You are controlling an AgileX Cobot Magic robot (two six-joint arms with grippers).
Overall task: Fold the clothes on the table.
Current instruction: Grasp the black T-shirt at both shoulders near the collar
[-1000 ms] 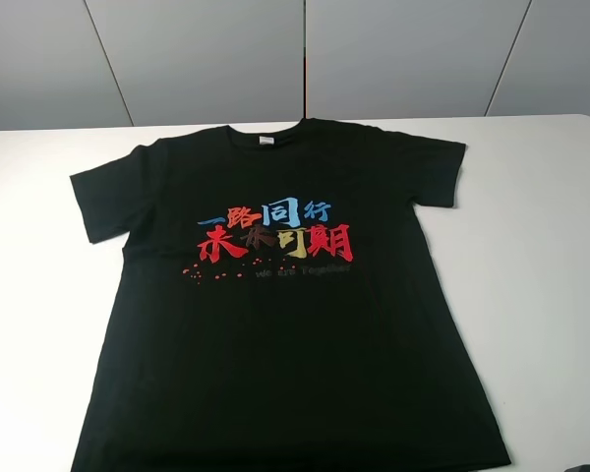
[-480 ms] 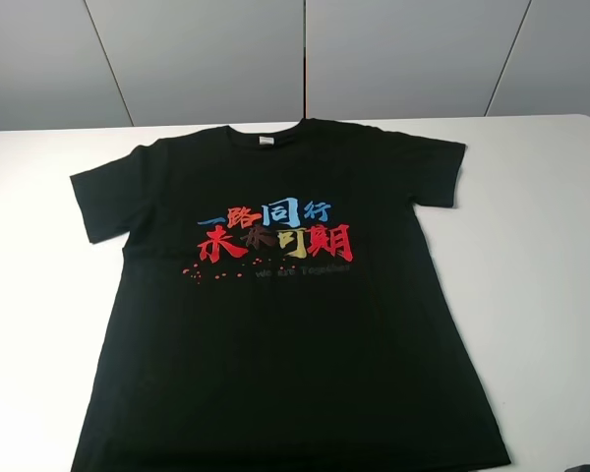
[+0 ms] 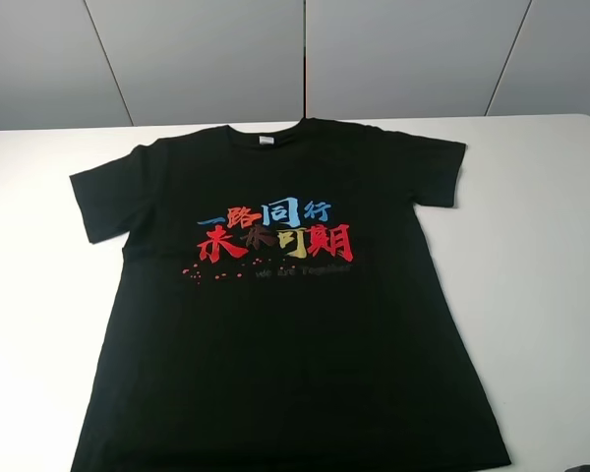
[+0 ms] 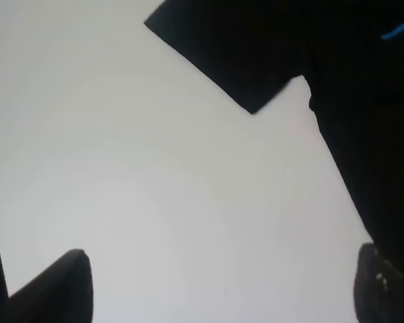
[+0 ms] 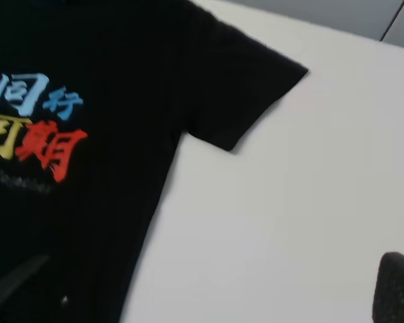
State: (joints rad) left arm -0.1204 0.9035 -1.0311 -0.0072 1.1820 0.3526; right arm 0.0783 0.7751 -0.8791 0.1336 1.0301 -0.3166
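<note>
Both arms have moved up over the last second: the left pincer (image 4: 219,296) and the right pincer (image 5: 205,289) both hang wide open and empty, one near each side of the shirt (image 3: 295,334). It lies flat, print up, in the middle of the table (image 3: 551,295), collar at the far end. To fold well, I'd pinch only the outer edges and bring both sides inward evenly.

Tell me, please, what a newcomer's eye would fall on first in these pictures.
A black T-shirt lies spread flat, front up, across the middle of the white table, both sleeves out. On its chest, red, blue and yellow characters stand out brightly against the dark cloth.
</note>
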